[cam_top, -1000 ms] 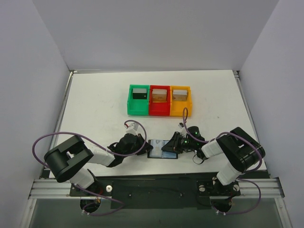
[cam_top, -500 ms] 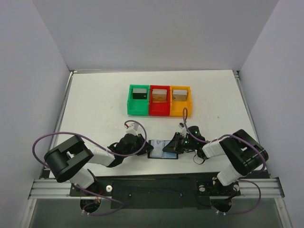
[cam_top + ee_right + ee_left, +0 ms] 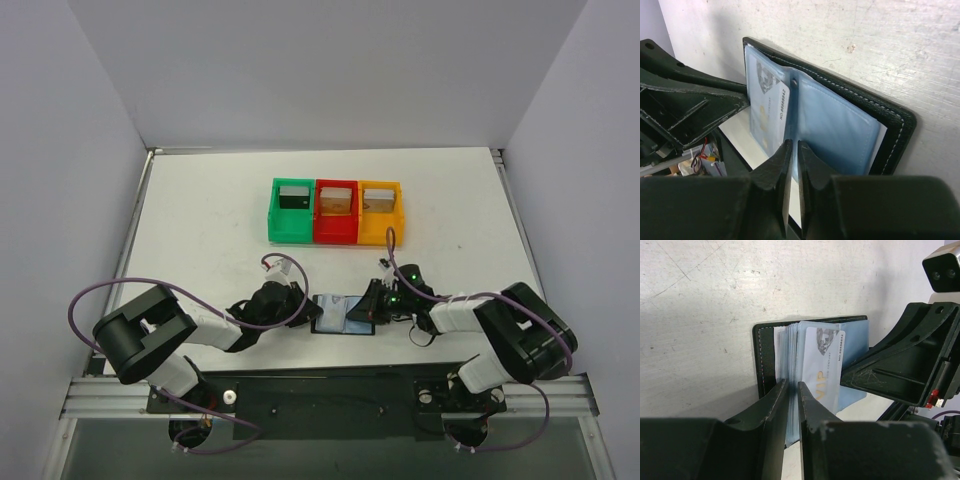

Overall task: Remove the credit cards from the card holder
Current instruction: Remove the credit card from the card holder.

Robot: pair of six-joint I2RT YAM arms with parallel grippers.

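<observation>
The card holder lies open nearside of the red bin. The left gripper clamps its sleeves narrowly. The right gripper, much narrower on 1 sleeve, should catch the VIP card alone.

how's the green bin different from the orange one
The green bin sits at the row's left end, the orange bin at the right end. The green bin holds a black item; the orange bin holds a tan item. Both share one open-topped shape, each touching the red bin between them.
</observation>
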